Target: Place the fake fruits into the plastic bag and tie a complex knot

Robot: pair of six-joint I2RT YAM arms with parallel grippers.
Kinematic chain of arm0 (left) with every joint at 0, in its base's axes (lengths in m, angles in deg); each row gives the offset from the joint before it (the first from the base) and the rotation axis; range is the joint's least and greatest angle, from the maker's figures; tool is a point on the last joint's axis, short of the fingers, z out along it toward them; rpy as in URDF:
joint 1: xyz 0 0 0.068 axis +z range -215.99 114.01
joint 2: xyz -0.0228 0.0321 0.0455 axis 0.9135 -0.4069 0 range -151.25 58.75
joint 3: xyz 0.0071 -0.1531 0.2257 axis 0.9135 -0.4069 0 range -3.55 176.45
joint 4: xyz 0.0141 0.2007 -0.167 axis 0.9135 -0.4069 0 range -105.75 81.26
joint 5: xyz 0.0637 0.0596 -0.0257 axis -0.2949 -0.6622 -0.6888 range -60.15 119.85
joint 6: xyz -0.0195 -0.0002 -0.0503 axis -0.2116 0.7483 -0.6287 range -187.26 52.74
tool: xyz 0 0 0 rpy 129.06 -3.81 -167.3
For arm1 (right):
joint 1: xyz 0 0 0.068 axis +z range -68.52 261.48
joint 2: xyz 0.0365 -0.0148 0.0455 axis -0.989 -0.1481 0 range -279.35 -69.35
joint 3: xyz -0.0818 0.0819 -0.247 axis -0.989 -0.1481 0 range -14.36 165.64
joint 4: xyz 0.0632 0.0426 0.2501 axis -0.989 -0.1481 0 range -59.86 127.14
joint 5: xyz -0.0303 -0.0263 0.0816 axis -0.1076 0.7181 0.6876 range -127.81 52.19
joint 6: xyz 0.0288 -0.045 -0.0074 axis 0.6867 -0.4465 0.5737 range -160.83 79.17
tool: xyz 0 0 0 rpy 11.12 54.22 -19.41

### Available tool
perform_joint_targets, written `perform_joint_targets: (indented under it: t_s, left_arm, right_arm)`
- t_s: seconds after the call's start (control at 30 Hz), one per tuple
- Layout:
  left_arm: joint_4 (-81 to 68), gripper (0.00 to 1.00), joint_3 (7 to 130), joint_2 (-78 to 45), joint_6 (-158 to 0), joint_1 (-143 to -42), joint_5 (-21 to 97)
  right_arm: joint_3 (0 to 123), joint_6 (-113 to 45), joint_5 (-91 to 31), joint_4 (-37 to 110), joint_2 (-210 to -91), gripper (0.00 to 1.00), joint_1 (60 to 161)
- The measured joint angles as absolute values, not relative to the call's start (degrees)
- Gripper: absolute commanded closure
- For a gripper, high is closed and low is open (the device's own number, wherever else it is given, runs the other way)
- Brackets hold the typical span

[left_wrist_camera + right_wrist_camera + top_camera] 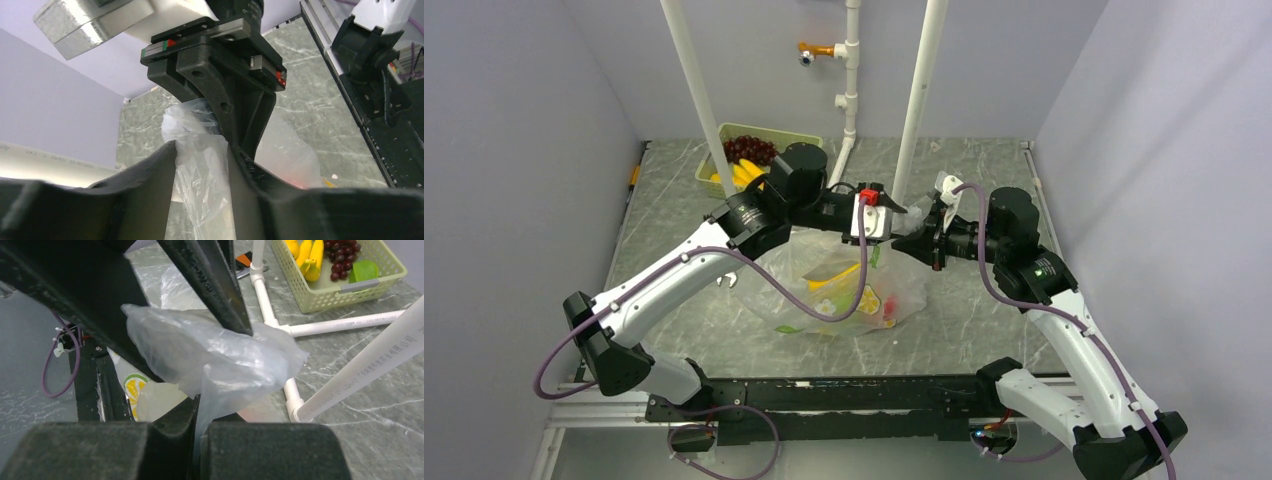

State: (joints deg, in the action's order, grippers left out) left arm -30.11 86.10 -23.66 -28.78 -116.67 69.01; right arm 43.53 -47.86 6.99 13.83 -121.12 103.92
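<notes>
Plastic bag (pixel 894 285) lies mid-table, its body slumped on the near side of both pincers and its neck drawn up to them. From above, a yellow banana (pixel 836 277) shows through the film. The left gripper (pixel 896 212) reaches in from the left and the right gripper (pixel 916 238) from the right, tip to tip over the far right part of the bag. A pale green basket (pixel 809 133) at the far left holds grapes (pixel 749 148) and more bananas.

The left wrist view shows the left gripper (pixel 202 150) with its jaws apart around a twisted gather (pixel 200 185) of film. The film fills the gap, and I cannot tell whether the jaws press it. The gather's long axis runs straight ahead, between those jaws and on to the right pincer just beyond.

From the right wrist, the right gripper (pixel 200 440) has its jaws together, clamped on a tail of the bag. The film balloons just ahead of it, where the left fingers cross.

No finished knot shows. Both pincers are on the neck itself, so neither is nearer. The next move seems to turn on the neck running left to right between them, with the left closing on the film and the right letting go of the tail.
</notes>
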Motion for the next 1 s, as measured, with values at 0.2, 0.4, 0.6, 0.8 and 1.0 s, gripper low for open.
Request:
perform_joint_targets:
  t_s: [0.2,0.4,0.6,0.8,1.0]
  left_arm:
    - [-29.1,1.00,86.5,-24.2,-32.3,-115.9,69.1]
    - [-18.4,1.00,82.6,-23.4,-53.3,-106.8,78.5]
    - [-8.3,1.00,77.9,-23.2,-69.9,-101.7,84.1]
    - [-4.2,1.00,77.2,-22.7,-73.6,-102.4,85.7]
    - [-5.8,1.00,77.2,-22.1,-68.0,-106.0,85.3]
  right_arm:
    - [43.5,-48.3,7.2,12.9,-120.7,0.95,103.9]
    - [39.6,-53.3,4.3,11.5,-115.8,0.89,103.9]
    - [31.2,-58.6,1.3,9.0,-112.5,0.28,103.9]
    - [35.5,-57.1,0.0,6.8,-114.3,0.03,103.9]
    - [43.7,-49.1,1.0,15.1,-115.7,0.00,103.9]
